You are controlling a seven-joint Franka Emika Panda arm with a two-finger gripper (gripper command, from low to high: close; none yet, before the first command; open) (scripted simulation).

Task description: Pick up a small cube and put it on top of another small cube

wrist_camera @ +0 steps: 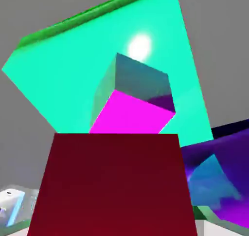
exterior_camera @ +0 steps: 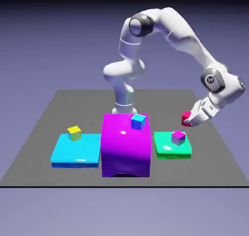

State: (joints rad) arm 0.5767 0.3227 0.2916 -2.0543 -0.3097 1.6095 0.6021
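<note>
The small cube was plain red, dark maroon in the hand view. The other small cube had a magenta face and greyish sides. The flat, square-cornered block was green, turquoise-green on top in the hand view; the flat, wide block was cyan with a blue lower edge. The large, curved-top block was magenta-purple. The bench was dark grey.

Four small cubes, two flat slabs, one big block.
</note>
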